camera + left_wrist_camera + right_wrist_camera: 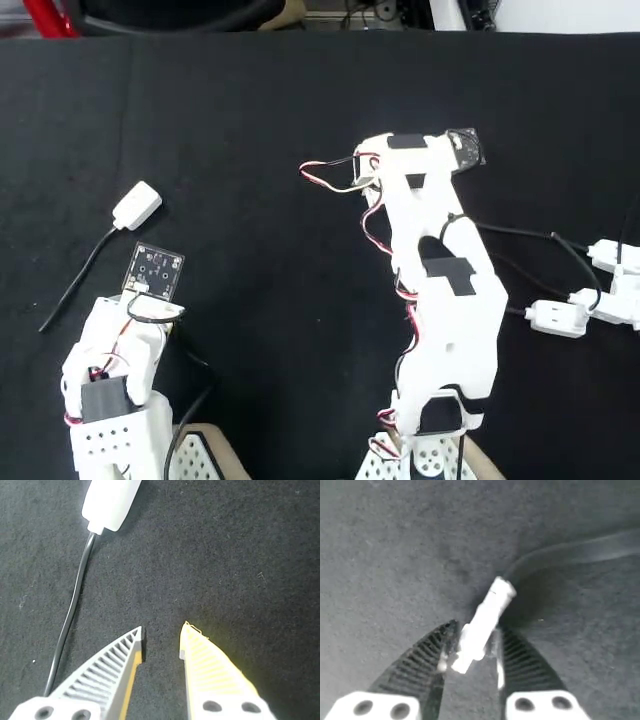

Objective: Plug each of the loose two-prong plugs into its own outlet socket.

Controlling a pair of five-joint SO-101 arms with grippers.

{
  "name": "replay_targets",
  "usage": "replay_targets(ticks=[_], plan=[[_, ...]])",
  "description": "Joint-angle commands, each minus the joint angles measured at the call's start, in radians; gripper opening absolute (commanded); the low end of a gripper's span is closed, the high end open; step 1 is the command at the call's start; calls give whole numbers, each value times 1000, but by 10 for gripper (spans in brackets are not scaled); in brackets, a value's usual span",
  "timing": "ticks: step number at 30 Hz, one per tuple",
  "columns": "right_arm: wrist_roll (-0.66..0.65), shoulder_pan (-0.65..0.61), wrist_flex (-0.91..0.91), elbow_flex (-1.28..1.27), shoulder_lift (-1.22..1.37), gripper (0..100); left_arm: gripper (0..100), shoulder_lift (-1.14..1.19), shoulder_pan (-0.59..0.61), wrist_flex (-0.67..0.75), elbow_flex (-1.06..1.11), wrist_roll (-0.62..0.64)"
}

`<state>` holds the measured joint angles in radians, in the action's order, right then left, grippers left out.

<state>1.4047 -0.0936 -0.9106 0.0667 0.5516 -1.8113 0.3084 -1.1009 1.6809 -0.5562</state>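
A loose white outlet socket (137,205) with a black cord (80,275) lies on the black table at the left. In the left wrist view the same socket (110,500) lies ahead of my left gripper (162,632), a little off to one side. That gripper is open with nothing between its fingers. My right gripper (475,629) is closing on a white plug (482,622), slanted on the cloth, its cord (570,555) trailing away. White outlet sockets (557,318) lie at the table's right edge.
The right arm (440,290) stretches up the middle of the table, with red and white wires looping beside it (330,180). More white socket pieces (610,257) and black cables (520,235) crowd the right edge. Black cloth covers the table.
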Motion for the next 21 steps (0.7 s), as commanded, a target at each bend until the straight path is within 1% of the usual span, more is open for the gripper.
replay_targets(ticks=[1, 4, 7, 11, 13, 16, 21], plan=[[5, -8, 5, 50, -2, 77, 131, -9, 7, 11, 19, 5], [-37, -12, 3, 48, -2, 71, 132, -9, 7, 11, 19, 5], [-60, -14, 2, 48, -7, 17, 132, -9, 7, 11, 19, 5], [-110, -15, -43, 70, -8, 15, 133, -9, 7, 11, 19, 5], [-173, -25, -81, 94, -8, 15, 133, -9, 7, 11, 19, 5], [-342, -68, -189, 140, -10, 14, 133, -9, 7, 11, 19, 5], [-764, -186, -382, 229, -4, 14, 134, -9, 7, 11, 19, 5]])
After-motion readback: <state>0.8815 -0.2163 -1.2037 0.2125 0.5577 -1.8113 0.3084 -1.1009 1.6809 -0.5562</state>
